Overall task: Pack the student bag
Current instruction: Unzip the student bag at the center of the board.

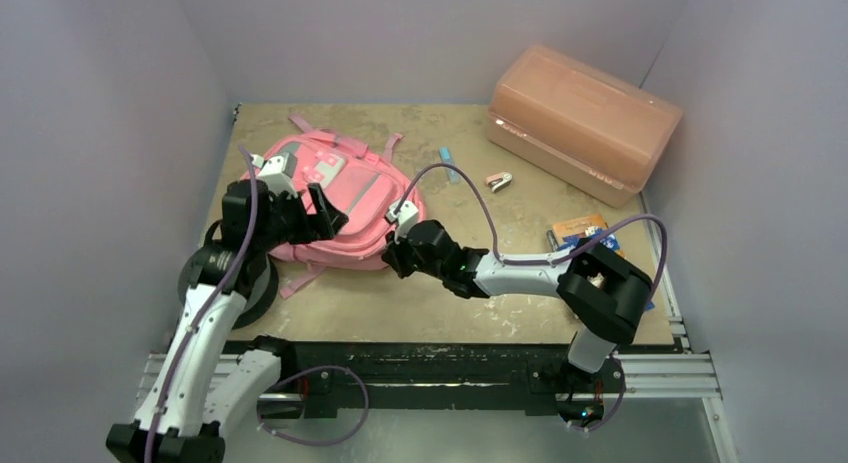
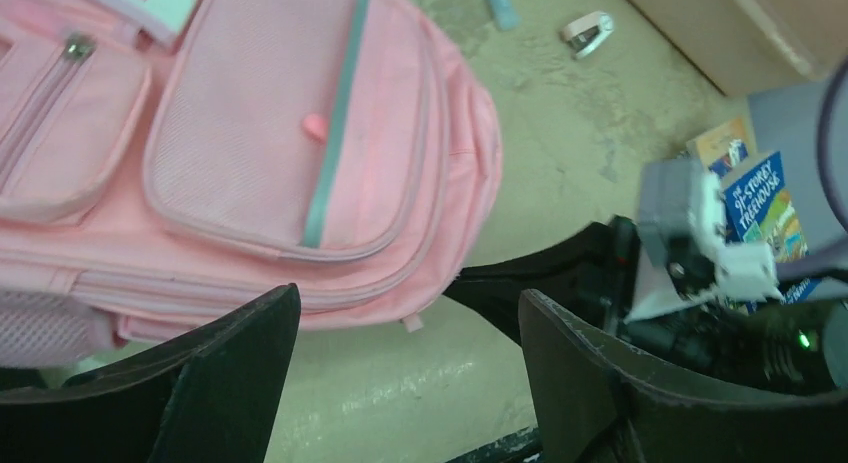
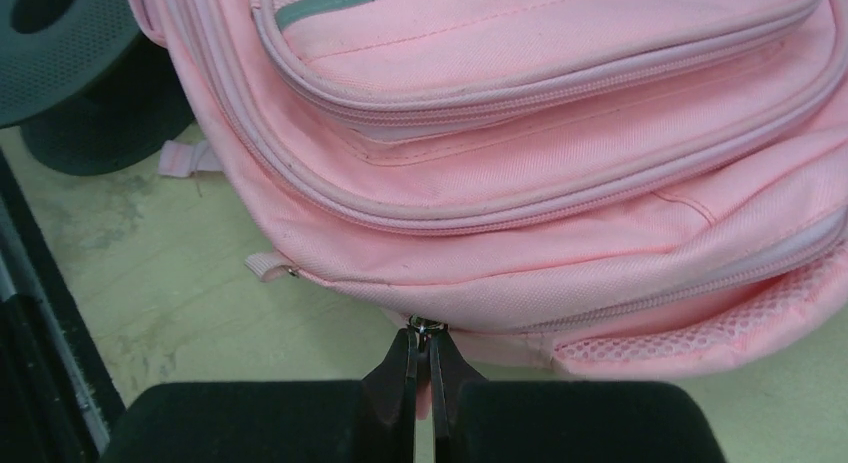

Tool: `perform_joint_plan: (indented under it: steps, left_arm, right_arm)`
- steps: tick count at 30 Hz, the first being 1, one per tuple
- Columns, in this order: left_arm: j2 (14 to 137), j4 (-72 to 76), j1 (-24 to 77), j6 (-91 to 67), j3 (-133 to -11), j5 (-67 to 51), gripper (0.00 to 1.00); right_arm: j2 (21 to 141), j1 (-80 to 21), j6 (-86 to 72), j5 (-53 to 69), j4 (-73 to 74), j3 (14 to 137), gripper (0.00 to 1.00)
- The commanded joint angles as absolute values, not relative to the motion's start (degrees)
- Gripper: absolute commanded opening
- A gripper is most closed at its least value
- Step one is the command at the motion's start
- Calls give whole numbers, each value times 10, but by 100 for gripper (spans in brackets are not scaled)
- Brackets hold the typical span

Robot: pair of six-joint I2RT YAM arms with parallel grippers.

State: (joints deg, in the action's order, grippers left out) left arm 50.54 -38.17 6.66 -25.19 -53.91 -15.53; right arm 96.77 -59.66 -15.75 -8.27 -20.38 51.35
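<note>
The student bag [image 1: 340,193] is a soft pink backpack lying flat at the table's left middle, with grey-and-white patches near its far end. It fills the right wrist view [image 3: 520,183] and the left wrist view [image 2: 230,153]. My right gripper [image 3: 423,358] is shut on a zipper pull [image 3: 427,327] at the bag's near side edge; in the top view it [image 1: 393,251] sits at the bag's near right corner. My left gripper [image 2: 405,318] is open and empty, hovering over the bag's near edge [image 1: 308,218].
A rigid translucent orange box [image 1: 585,118] stands at the back right. A blue stick [image 1: 450,164] and a small pink-white item [image 1: 498,181] lie mid-table. A book [image 2: 765,208] lies at the right under my right arm. A black round disc [image 1: 225,273] sits left of the bag.
</note>
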Motion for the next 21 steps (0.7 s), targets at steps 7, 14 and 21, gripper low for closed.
perform_joint_plan:
  steps: [7, 14, 21]
  left_arm:
    - [411, -246, 194, -63, -417, -179, 71]
    - [478, -261, 302, 38, -428, -109, 55]
    - [559, -266, 343, 59, -467, -38, 55]
  right_arm:
    - [937, -543, -254, 122, -325, 490, 0]
    - [920, -531, -252, 150, -316, 496, 0]
    - [911, -528, -256, 172, -312, 507, 0]
